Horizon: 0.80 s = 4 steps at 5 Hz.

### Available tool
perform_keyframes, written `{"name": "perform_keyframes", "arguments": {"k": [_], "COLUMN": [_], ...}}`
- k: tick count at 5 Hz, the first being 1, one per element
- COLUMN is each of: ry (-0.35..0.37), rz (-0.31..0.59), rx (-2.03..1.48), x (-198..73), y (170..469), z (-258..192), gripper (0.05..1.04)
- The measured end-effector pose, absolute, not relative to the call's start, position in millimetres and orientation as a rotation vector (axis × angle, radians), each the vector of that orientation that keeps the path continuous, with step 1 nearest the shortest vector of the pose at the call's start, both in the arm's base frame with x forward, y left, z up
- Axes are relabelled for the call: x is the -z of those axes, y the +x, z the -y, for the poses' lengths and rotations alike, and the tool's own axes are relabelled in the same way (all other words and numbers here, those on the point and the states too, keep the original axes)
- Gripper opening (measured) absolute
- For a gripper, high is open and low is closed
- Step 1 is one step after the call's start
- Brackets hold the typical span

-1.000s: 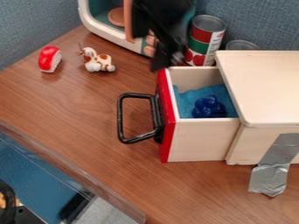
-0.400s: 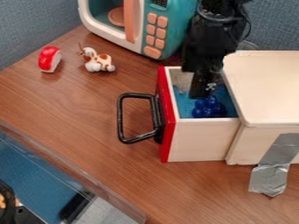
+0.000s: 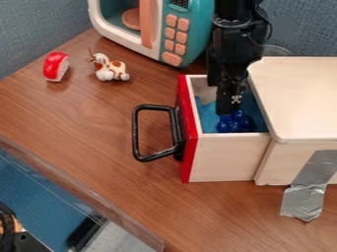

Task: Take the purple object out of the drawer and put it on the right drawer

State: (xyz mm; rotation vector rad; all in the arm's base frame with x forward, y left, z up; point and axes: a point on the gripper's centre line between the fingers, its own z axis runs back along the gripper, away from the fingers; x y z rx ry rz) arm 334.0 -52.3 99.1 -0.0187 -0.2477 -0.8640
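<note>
My gripper [image 3: 227, 107] hangs down into the pulled-out drawer [image 3: 223, 155], its tip right at the back edge of a dark blue-purple, lumpy object [image 3: 235, 123]. That object rests on blue material [image 3: 209, 118] inside the drawer and is partly covered by the gripper. I cannot tell whether the two touch. The drawer has a red front with a black handle and stands out to the left of its pale wooden cabinet [image 3: 299, 98].
A toy microwave [image 3: 191, 34] and a can rim [image 3: 274, 50] stand behind the drawer. On the table's left are a red and white toy [image 3: 56, 66] and a spotted animal figure [image 3: 109, 68]. Silver tape [image 3: 306, 194] runs down the cabinet's front side.
From above the microwave and cans, my gripper has come right and down into the drawer, then slightly lower to the blue-purple object. The drawer and the object have not moved.
</note>
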Motion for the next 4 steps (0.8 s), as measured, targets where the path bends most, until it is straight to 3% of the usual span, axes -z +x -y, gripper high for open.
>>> {"name": "perform_keyframes", "arguments": {"k": [4], "ry": [-0.023], "rz": [0.265], "rx": [0.823], "x": [-89.2], "y": [327.3], "z": [70.6], "gripper": [1.000]}}
